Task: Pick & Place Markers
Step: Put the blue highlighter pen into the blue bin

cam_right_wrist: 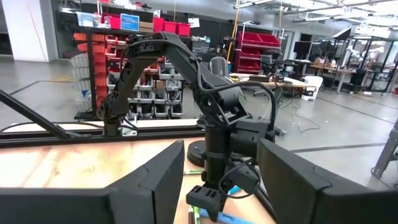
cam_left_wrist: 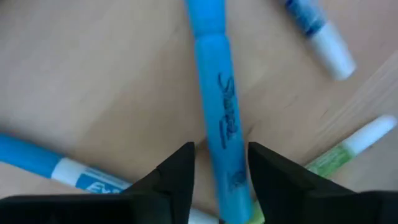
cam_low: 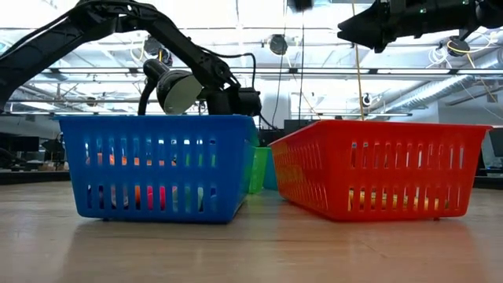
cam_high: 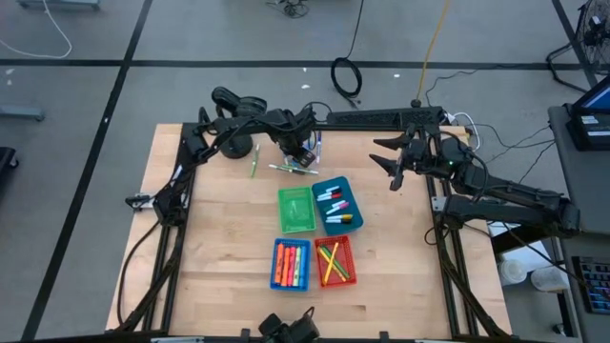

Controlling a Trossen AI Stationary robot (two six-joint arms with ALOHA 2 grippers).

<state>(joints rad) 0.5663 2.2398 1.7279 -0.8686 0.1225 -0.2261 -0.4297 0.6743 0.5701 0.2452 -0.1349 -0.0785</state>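
Note:
A blue marker [cam_left_wrist: 217,106] lies flat on the wooden table near its far edge. My left gripper [cam_left_wrist: 221,165] points down over it, open, with one finger on each side of the barrel; in the high view this gripper [cam_high: 303,152] stands over the loose markers. Close by lie a white marker with a blue cap [cam_left_wrist: 317,31], a white one with green print [cam_left_wrist: 348,146], another with a blue cap [cam_left_wrist: 56,165] and a green marker [cam_high: 254,165]. My right gripper [cam_high: 394,170] waits open, raised at the far right. My left gripper comes from above, its fingers across the blue marker's barrel [cam_left_wrist: 231,180], which lies on the table. A strip of table shows between one finger [cam_left_wrist: 180,171] and the barrel. Whether the other finger [cam_left_wrist: 267,171] touches it I cannot tell.
Four small bins stand toward the table's middle and near side: green [cam_high: 296,227], teal [cam_high: 355,204] with white markers, blue [cam_high: 292,283] and red [cam_high: 335,281] with coloured markers. The left half of the table has free room.

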